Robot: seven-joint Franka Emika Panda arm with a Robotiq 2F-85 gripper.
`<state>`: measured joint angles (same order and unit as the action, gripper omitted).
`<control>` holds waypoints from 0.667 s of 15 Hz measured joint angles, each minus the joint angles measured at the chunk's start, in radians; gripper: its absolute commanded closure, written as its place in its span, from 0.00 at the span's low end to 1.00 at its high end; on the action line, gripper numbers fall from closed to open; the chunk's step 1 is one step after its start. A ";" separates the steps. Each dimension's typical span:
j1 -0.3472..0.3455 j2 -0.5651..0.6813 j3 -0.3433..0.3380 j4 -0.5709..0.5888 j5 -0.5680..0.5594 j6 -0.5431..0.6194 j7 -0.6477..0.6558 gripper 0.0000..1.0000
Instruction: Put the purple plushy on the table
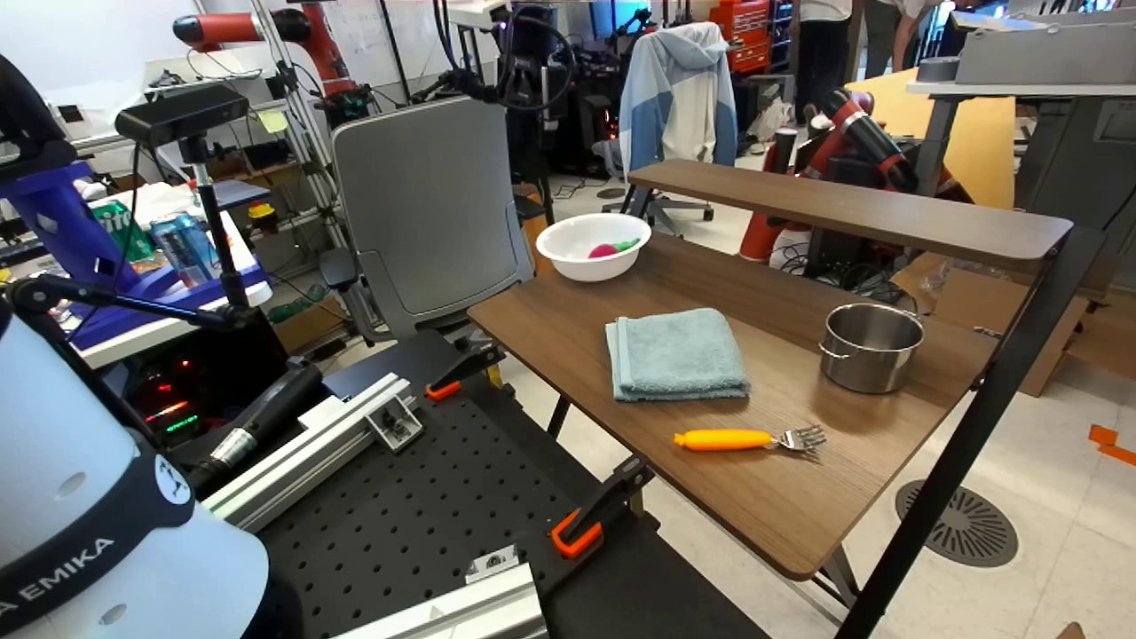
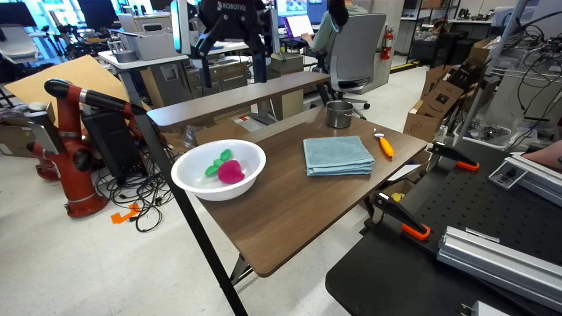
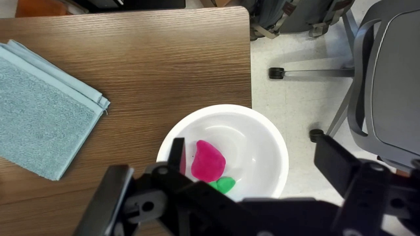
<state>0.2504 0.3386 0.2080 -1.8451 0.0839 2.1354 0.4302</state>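
Observation:
The purple plushy, a magenta lump with green leaves, lies in a white bowl in both exterior views and in the wrist view. The bowl stands at one end of the brown table; in the wrist view its rim reaches past the table edge. My gripper is open and empty, high above the table and bowl. In the wrist view its fingertips are wide apart; the plushy shows near the left finger, and the gripper body hides the bowl's near part.
A folded teal cloth lies mid-table. A fork with an orange handle and a steel pot are toward the far end from the bowl. A raised brown shelf runs along the back. A black perforated workbench stands in front.

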 measured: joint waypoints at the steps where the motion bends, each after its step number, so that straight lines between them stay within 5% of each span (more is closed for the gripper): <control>1: 0.011 0.022 -0.003 0.006 -0.013 0.017 0.014 0.00; 10: 0.072 0.208 -0.066 0.095 -0.057 0.062 0.098 0.00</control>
<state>0.3225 0.5466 0.1415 -1.7500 0.0270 2.1976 0.5282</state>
